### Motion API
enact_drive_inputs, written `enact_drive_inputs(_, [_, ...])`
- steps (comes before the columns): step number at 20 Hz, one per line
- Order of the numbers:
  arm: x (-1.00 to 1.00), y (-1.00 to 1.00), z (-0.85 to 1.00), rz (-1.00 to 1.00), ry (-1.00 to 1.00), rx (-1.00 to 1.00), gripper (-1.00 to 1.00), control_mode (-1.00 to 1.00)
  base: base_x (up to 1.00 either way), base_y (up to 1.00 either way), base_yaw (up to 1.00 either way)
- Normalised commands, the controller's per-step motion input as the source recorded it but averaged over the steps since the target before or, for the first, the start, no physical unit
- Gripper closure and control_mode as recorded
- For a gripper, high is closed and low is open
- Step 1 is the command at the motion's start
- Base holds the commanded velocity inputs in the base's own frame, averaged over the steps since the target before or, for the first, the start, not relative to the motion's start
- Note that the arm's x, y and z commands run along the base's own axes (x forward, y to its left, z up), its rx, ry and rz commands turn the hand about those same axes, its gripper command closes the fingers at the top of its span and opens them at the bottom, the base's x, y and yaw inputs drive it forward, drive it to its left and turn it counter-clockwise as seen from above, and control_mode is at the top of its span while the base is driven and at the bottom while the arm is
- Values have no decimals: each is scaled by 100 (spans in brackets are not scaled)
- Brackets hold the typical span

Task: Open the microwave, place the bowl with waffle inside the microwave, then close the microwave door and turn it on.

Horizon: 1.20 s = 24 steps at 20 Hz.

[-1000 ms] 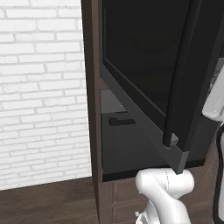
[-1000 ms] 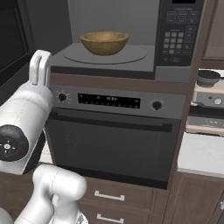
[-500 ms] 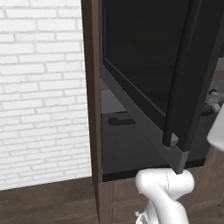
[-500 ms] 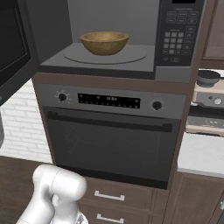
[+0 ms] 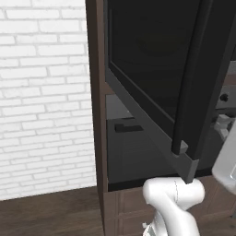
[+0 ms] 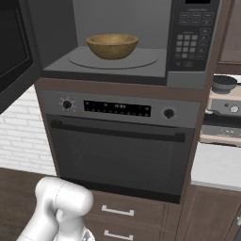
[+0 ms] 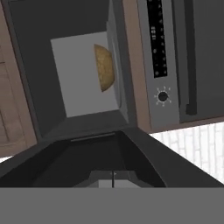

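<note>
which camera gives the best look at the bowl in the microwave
The right base view: the bowl sits in full on the round plate inside the open microwave, rim and side both clear. The hand view shows the bowl turned sideways and smaller. In the left base view the open microwave door stands in front.

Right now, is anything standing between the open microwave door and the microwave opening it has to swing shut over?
My gripper is. The bowl sits well inside on the turntable, clear of the front edge, and the microwave door stands swung open at left.
</note>
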Motion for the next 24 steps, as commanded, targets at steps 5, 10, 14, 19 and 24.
enact_drive_inputs(5, [-5, 50, 0, -15, 0, -5, 100, -100, 0, 0, 0])
enact_drive_inputs(10, [-6, 43, 0, -17, 0, -5, 100, -100, 0, 0, 0])
enact_drive_inputs(14, [-2, 46, -3, -19, 0, -5, 100, -100, 0, 0, 0])
enact_drive_inputs(19, [-51, 30, 0, -24, -10, -2, 100, -100, 0, 0, 0])
enact_drive_inputs(24, [-100, 44, 0, -11, -11, -6, 100, -100, 0, 0, 0])
